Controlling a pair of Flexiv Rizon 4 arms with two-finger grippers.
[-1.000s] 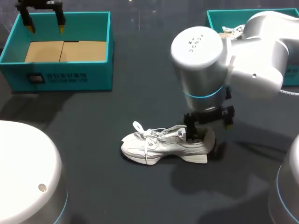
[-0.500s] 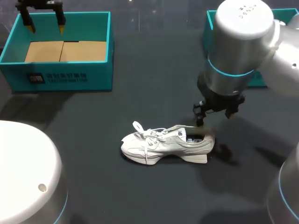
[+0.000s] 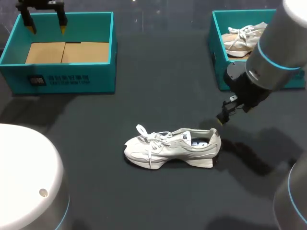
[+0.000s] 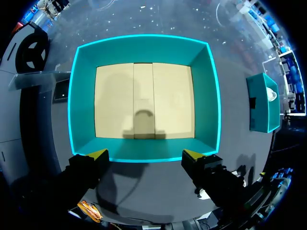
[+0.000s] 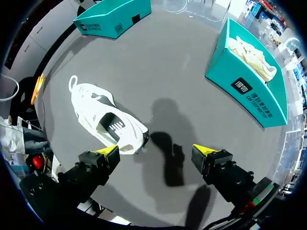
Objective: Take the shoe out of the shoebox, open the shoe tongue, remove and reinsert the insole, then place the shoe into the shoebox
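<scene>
A white sneaker (image 3: 170,146) lies on its sole on the dark table, toe to the left, laces loose. Its dark insole (image 5: 112,127) shows in the opening. My right gripper (image 3: 226,113) hangs open above and to the right of the heel, touching nothing; in the right wrist view the sneaker (image 5: 103,120) lies ahead of one finger of this gripper (image 5: 157,152). My left gripper (image 3: 47,24) is open over the front part of the left teal shoebox (image 3: 67,76). Seen from the left wrist, that shoebox (image 4: 144,153) holds only its cardboard floor under the gripper (image 4: 145,155).
A second teal shoebox (image 3: 218,52) stands at the back right with another white shoe (image 3: 242,38) inside; the right wrist view shows the same box (image 5: 249,88) and shoe (image 5: 252,57). Bare dark table lies between the boxes and around the sneaker.
My right arm has lifted off the sneaker's heel and swung right, toward the right box. The sneaker stayed in place. The left arm has not moved.
</scene>
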